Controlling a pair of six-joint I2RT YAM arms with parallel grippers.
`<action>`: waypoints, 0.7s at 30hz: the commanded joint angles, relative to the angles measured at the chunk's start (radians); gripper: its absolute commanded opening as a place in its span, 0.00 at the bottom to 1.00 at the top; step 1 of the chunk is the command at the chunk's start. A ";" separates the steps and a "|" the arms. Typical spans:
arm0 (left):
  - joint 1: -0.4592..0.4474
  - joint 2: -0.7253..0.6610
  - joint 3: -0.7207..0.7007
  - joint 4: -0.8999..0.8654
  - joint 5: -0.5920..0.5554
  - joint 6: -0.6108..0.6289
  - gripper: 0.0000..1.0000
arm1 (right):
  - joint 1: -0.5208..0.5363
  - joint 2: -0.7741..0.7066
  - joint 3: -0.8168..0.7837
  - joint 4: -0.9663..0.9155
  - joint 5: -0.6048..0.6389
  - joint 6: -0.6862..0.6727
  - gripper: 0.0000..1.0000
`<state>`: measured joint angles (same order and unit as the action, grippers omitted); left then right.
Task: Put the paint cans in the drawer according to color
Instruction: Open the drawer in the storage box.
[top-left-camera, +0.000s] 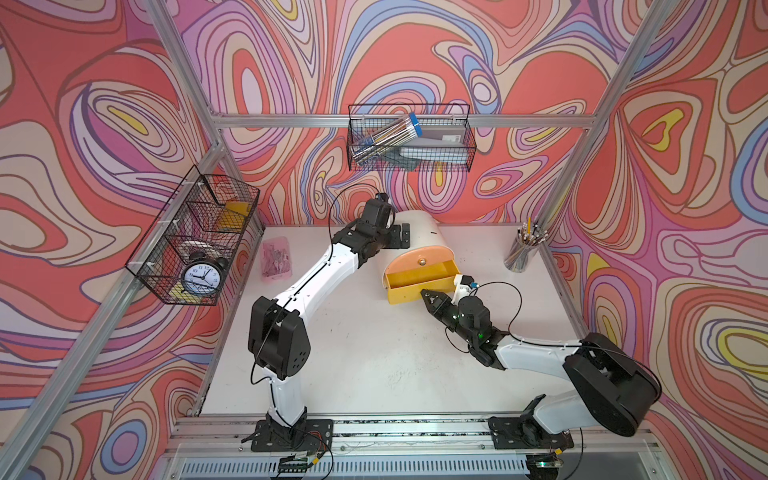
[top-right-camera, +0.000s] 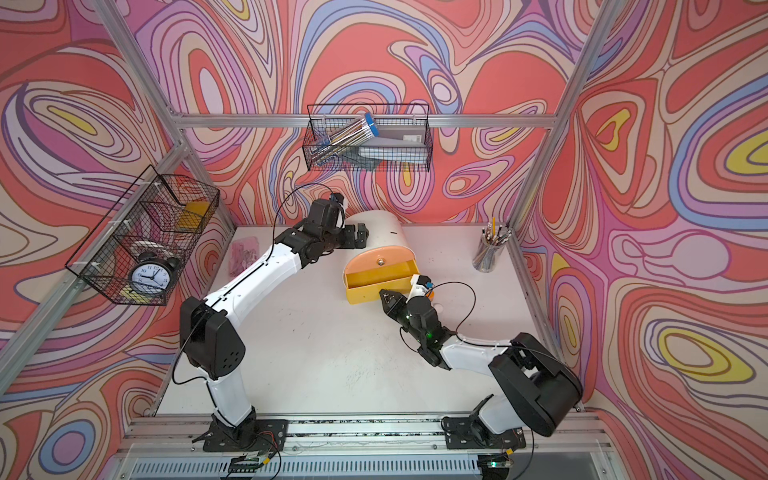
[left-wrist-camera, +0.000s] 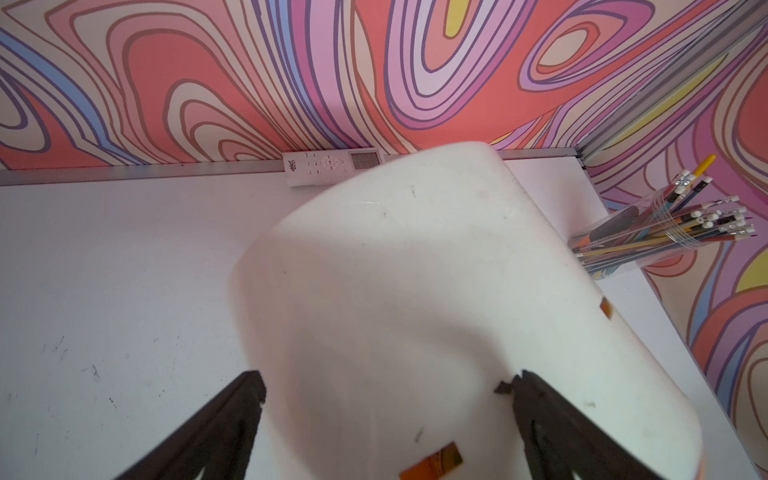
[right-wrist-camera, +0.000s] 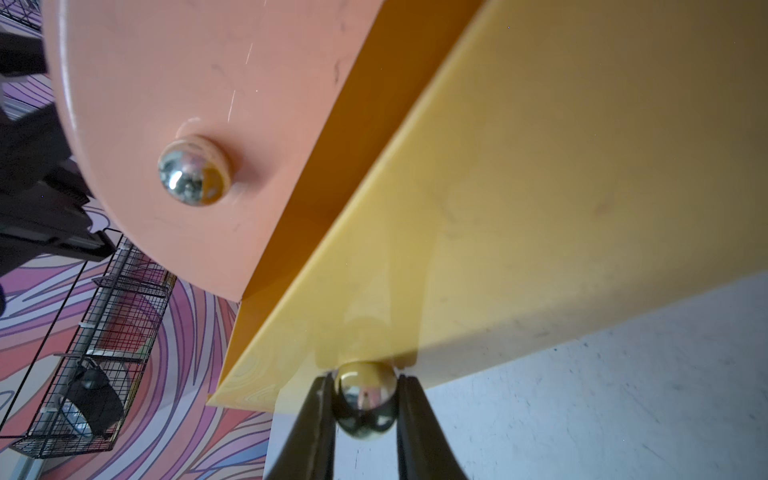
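Well, on the white table the cream arch-shaped plastic chest is standing near the back wall, its open-topped yellow drawer sitting pulled out. The left gripper is resting against the chest's curved shell, jaws spread wide; the right gripper is pinching that drawer's round gold knob.

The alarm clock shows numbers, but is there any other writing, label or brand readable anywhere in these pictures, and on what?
"12", "10", "9" and the other hour numerals: dial of the alarm clock in the wire basket.
Logo and button marks on the remote control: too blurred to read.
Label on the grey box in the back basket: too small to read.
Drawer chest: no writing seen.
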<state>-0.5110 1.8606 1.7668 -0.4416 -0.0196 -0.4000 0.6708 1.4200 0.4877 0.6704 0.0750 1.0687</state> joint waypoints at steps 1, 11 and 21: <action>-0.005 0.031 -0.043 -0.136 -0.004 0.028 0.99 | 0.034 -0.051 -0.030 -0.075 0.052 0.001 0.18; -0.005 0.040 -0.040 -0.134 -0.006 0.020 0.99 | 0.145 -0.050 -0.057 -0.128 0.095 0.024 0.18; -0.005 0.058 -0.015 -0.152 -0.019 0.027 0.99 | 0.170 -0.144 -0.050 -0.275 0.103 0.021 0.18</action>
<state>-0.5125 1.8618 1.7679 -0.4438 -0.0177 -0.4004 0.8188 1.3094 0.4541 0.5266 0.1844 1.0954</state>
